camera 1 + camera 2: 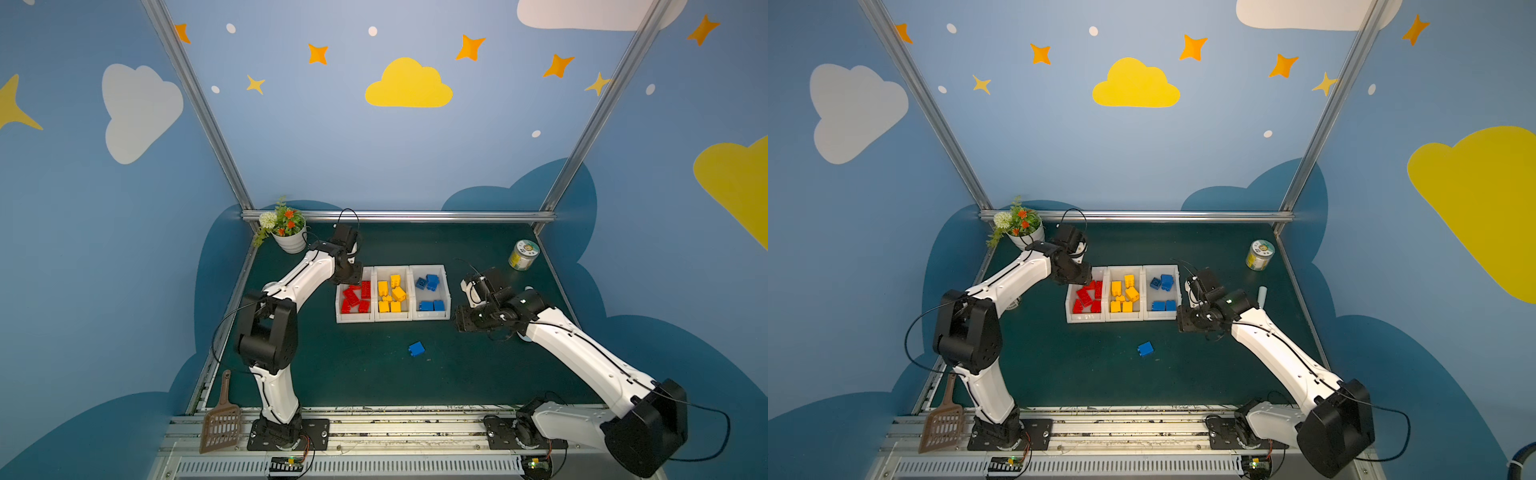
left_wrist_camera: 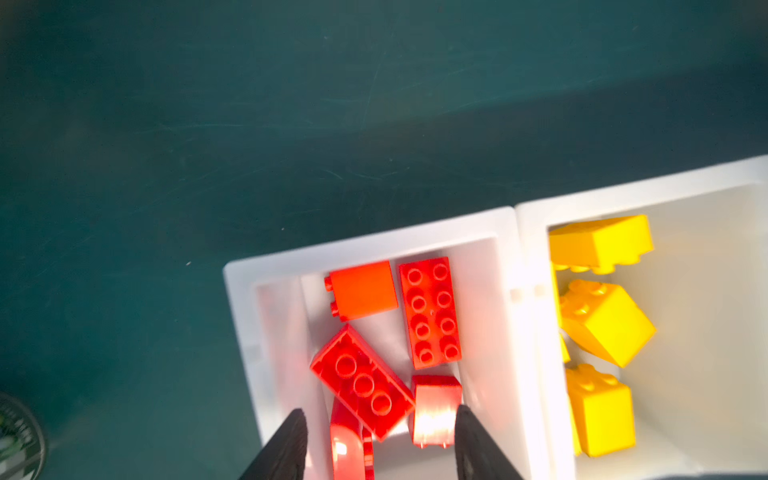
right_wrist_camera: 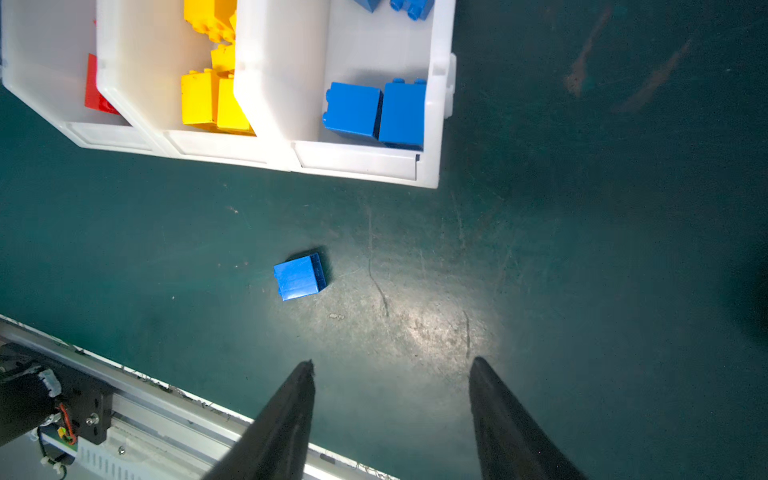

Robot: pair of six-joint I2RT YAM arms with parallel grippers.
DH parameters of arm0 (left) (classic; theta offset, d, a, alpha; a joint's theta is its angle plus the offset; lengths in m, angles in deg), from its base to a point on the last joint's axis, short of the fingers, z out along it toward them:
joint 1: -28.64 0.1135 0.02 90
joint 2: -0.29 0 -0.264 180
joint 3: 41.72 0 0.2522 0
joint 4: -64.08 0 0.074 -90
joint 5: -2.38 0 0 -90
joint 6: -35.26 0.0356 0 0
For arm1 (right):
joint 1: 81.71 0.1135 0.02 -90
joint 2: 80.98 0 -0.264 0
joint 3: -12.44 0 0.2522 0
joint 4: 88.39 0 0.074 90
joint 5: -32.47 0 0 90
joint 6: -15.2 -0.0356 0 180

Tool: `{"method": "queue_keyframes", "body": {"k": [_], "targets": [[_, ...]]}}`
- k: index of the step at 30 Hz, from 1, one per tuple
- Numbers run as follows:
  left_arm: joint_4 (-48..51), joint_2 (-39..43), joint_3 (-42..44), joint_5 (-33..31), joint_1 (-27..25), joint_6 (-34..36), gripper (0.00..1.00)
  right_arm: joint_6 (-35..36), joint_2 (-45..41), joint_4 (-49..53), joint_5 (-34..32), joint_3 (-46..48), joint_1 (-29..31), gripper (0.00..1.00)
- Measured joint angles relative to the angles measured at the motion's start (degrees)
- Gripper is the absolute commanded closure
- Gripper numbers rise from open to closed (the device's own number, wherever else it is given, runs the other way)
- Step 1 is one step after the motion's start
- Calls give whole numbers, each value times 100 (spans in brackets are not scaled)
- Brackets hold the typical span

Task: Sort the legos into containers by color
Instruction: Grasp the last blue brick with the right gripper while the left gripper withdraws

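Note:
Three white containers stand side by side in both top views: one (image 1: 354,318) holds red legos (image 1: 354,297), one (image 1: 393,317) holds yellow legos (image 1: 390,293), one (image 1: 430,316) holds blue legos (image 1: 428,283). My left gripper (image 2: 380,415) hangs open over the red container's far end (image 1: 350,279), and the red legos (image 2: 430,311) lie loose beneath it. A single blue lego (image 1: 416,348) (image 3: 300,276) lies on the green mat in front of the containers. My right gripper (image 3: 390,365) (image 1: 462,322) is open and empty, above the mat to the right of the blue container.
A flower pot (image 1: 287,235) stands at the far left corner and a jar (image 1: 523,254) at the far right. A brown scoop (image 1: 222,419) lies on the front rail at the left. A small white cylinder (image 1: 1261,296) stands behind my right arm.

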Motion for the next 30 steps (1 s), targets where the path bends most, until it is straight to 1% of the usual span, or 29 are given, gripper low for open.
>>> {"method": "queue_keyframes", "body": {"k": [7, 14, 19, 25, 30], "targets": [[-234, 1397, 1005, 107, 105, -238, 41, 2, 887, -166, -31, -35, 693, 37], [-433, 2944, 2465, 63, 142, -699, 40, -68, 2350, 7, -153, -868, 1362, 35], [-538, 3834, 3279, 94, 157, -966, 38, -221, 2927, -31, -234, -1003, 1753, 35], [-723, 4564, 3853, 229, 166, -1239, 36, -345, 3305, -61, -256, -1029, 1873, 36], [-780, 4830, 4240, 402, 168, -1386, 36, -363, 3560, -92, -267, -1250, 1921, 40]]}}
